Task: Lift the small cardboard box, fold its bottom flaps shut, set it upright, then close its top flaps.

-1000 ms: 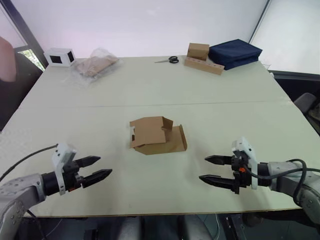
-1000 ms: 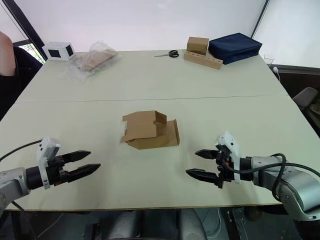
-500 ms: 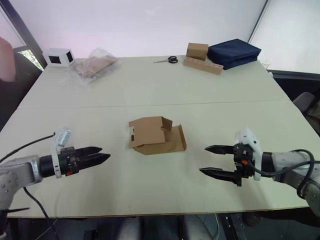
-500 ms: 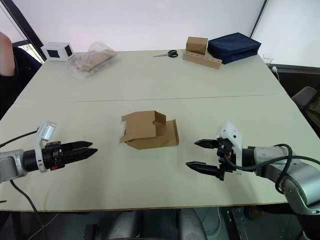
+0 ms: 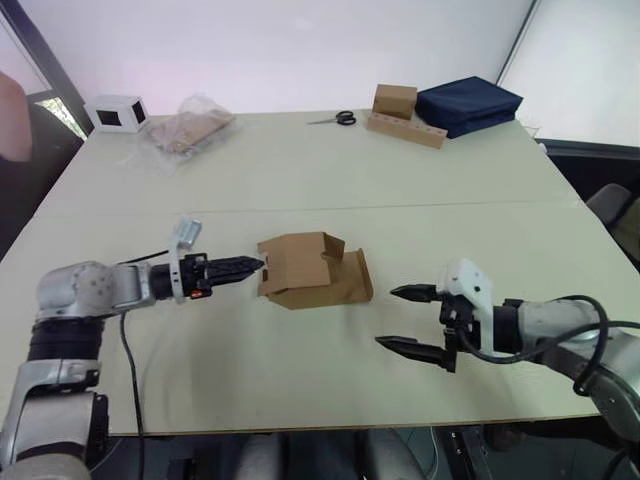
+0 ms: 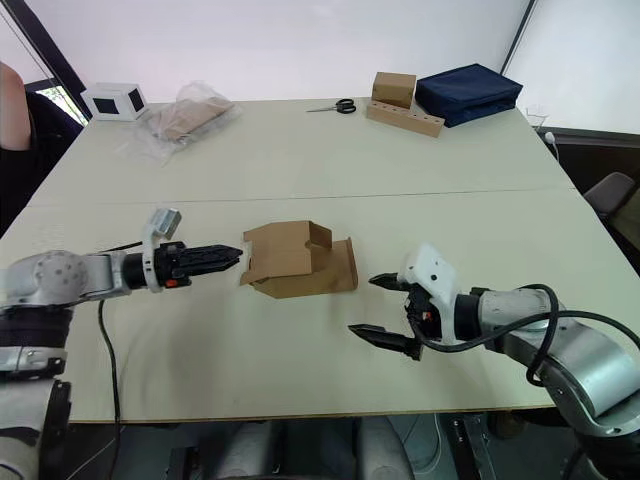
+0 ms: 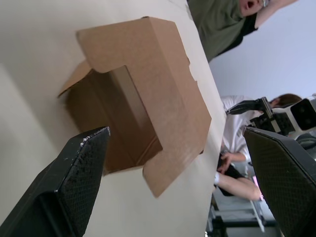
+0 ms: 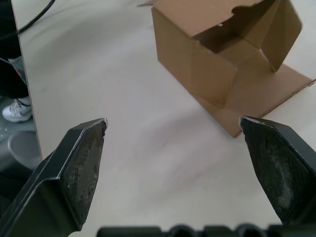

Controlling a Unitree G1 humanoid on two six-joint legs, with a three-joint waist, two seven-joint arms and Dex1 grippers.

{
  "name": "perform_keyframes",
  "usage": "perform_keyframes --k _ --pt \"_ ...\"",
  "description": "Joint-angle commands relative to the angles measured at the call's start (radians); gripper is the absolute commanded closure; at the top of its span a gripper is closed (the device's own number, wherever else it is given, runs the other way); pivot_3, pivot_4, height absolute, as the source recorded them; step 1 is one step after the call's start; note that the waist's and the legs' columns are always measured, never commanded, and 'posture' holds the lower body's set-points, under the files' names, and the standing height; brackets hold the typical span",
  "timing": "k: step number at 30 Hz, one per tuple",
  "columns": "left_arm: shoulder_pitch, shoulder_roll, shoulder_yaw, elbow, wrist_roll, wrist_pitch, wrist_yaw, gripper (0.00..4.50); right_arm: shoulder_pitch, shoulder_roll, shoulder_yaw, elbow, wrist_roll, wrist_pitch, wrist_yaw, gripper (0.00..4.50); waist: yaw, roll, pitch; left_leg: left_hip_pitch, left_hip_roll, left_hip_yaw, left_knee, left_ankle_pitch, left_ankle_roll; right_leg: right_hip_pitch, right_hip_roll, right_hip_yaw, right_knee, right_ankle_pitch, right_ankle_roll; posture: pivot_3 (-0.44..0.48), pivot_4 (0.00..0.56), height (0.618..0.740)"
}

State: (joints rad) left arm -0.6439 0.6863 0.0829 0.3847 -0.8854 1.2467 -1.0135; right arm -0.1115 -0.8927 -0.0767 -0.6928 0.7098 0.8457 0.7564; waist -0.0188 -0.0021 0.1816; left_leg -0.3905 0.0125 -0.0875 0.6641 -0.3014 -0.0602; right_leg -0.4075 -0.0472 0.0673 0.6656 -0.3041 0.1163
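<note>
The small cardboard box [image 5: 312, 270] lies on its side in the middle of the table, with the flaps open at both ends. I cannot tell which are the top flaps. One flap [image 5: 356, 282] lies flat on the table at the box's right end. My left gripper [image 5: 247, 266] is open, level with the box's left end, its tips almost at the edge. The left wrist view looks into the box's open end [image 7: 123, 118] between the spread fingers. My right gripper [image 5: 387, 318] is open just above the table, a little right of the box and nearer to me, and touches nothing.
Along the far edge stand a white cube with a dark window [image 5: 118, 113], a clear plastic bag [image 5: 190, 128], scissors [image 5: 340, 119], a brown cube on a hole-dotted slab [image 5: 405, 118] and a navy bag [image 5: 470, 105]. A person [image 5: 10, 120] is at the far left.
My left gripper has travelled forward and right, from near the table's front left up to the box's left end. The right gripper has shifted left, closer to the box.
</note>
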Motion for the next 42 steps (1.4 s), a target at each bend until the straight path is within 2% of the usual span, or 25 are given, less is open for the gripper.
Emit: perform_keyframes --k 1,5,11,20,28,29,30,36,41,42 --pt "-0.069 -0.035 -0.022 0.088 0.046 -0.033 -0.05 0.06 0.018 0.006 -0.023 -0.059 0.0 0.0 -0.035 0.0 0.001 0.0 0.0 0.0 0.0 0.0 0.0 0.0 0.0 0.0 0.0 0.0 0.0 0.0 0.0 0.0 0.15 0.74" --pt "-0.129 -0.082 -0.053 0.171 0.098 -0.051 -0.086 0.06 0.036 0.019 -0.031 -0.072 0.003 0.0 -0.071 0.0 0.0 0.0 0.0 0.0 0.0 0.0 0.0 0.0 0.0 0.0 0.0 0.0 0.0 0.0 0.0 0.0 0.15 0.74" --pt "-0.188 -0.141 -0.042 0.263 0.116 -0.025 -0.124 0.06 0.053 0.031 -0.039 -0.091 0.008 -0.002 -0.114 0.0 0.0 0.0 0.0 0.0 0.0 0.0 0.001 0.0 0.0 0.0 0.0 0.0 0.0 0.0 0.0 0.0 0.15 0.74" --pt "-0.201 -0.187 -0.028 0.305 0.143 -0.031 -0.143 0.06 0.033 0.028 -0.033 -0.094 0.024 0.019 -0.14 0.0 -0.001 0.0 0.0 0.0 0.0 0.0 0.001 0.0 0.0 0.0 0.0 0.0 0.0 0.0 0.0 0.0 0.15 0.74" --pt "-0.196 -0.215 -0.011 0.309 0.153 -0.027 -0.137 0.06 0.071 0.008 -0.086 -0.099 0.029 0.016 -0.132 0.0 0.002 0.0 0.0 0.0 0.0 0.0 0.001 0.0 0.0 0.0 0.0 0.0 0.0 0.0 0.0 0.0 0.15 0.74" --pt "-0.197 -0.218 -0.01 0.31 0.156 -0.027 -0.137 0.3 0.073 0.007 -0.086 -0.098 0.027 0.014 -0.132 0.0 0.001 0.0 0.0 0.0 0.0 0.0 0.001 0.0 0.0 0.0 0.0 0.0 0.0 0.0 0.0 0.0 0.15 0.74" --pt "-0.198 -0.22 -0.009 0.311 0.158 -0.027 -0.138 0.3 0.073 0.006 -0.087 -0.098 0.026 0.013 -0.132 0.0 0.001 0.0 0.0 0.0 0.0 0.0 0.001 0.0 0.0 0.0 0.0 0.0 0.0 0.0 0.0 0.0 0.15 0.74" --pt "-0.2 -0.239 -0.005 0.308 0.163 -0.022 -0.134 2.31 0.07 0.015 -0.086 -0.098 0.026 0.009 -0.143 0.0 0.0 0.0 0.0 0.0 0.0 0.0 0.001 0.0 0.0 0.0 0.0 0.0 0.0 0.0 0.0 0.0 0.15 0.74" --pt "-0.197 -0.244 -0.003 0.3 0.165 -0.015 -0.136 4.36 0.074 0.019 -0.088 -0.1 0.026 0.01 -0.152 0.0 0.001 0.0 0.0 0.0 0.0 0.0 0.001 0.0 0.0 0.0 0.0 0.0 0.0 0.0 0.0 0.0 0.15 0.74" --pt "-0.197 -0.245 -0.002 0.297 0.165 -0.013 -0.136 4.45 0.074 0.02 -0.089 -0.099 0.027 0.011 -0.154 0.0 0.002 0.0 0.0 0.0 0.0 0.0 0.001 0.0 0.0 0.0 0.0 0.0 0.0 0.0 0.0 0.0 0.15 0.74"
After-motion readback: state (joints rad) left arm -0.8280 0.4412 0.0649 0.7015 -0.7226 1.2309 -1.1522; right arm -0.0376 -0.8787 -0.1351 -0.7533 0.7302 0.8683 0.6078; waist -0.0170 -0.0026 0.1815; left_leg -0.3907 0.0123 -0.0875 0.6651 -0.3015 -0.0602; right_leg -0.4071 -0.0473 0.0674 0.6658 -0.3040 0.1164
